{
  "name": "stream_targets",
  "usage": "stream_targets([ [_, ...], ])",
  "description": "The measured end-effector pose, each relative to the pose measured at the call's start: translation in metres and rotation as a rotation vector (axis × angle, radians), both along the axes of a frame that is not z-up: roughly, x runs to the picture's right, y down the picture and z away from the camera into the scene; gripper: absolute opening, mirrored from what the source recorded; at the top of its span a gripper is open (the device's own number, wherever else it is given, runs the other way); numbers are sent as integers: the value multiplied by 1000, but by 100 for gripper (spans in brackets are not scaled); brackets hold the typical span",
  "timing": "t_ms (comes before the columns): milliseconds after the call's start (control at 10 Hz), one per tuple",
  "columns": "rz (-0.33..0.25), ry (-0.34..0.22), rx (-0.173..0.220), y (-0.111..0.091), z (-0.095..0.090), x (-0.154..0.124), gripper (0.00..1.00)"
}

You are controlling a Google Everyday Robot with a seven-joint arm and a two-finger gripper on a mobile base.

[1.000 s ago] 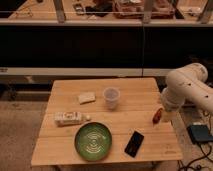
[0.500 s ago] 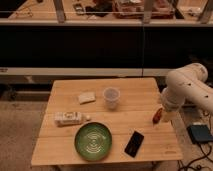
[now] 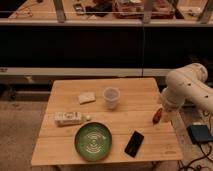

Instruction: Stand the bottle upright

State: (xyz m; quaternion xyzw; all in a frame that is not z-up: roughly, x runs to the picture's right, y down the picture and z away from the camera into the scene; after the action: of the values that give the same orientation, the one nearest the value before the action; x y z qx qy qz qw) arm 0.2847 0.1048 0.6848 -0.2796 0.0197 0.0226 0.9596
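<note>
The bottle [image 3: 68, 118] lies on its side near the left edge of the wooden table [image 3: 130, 87], whitish with a pale label, its small white cap pointing right. My gripper [image 3: 157, 116] hangs at the table's right edge, below the bulky white arm [image 3: 186, 91], and far to the right of the bottle. It touches nothing that I can see.
A translucent plastic cup [image 3: 111, 97] stands mid-table, with a flat pale block [image 3: 86, 97] to its left. A green plate [image 3: 93, 141] sits at the front, just right of the bottle, and a black phone [image 3: 134, 143] lies beside it. A dark flat box [image 3: 200, 134] rests on the floor at right.
</note>
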Motion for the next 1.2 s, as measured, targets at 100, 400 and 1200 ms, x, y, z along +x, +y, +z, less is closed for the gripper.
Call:
stream_targets([
  [100,0,0,0,0,0,0,65],
  [400,1,-1,0,0,0,0,65],
  [1200,50,-308,41,-85,15,-174,65],
])
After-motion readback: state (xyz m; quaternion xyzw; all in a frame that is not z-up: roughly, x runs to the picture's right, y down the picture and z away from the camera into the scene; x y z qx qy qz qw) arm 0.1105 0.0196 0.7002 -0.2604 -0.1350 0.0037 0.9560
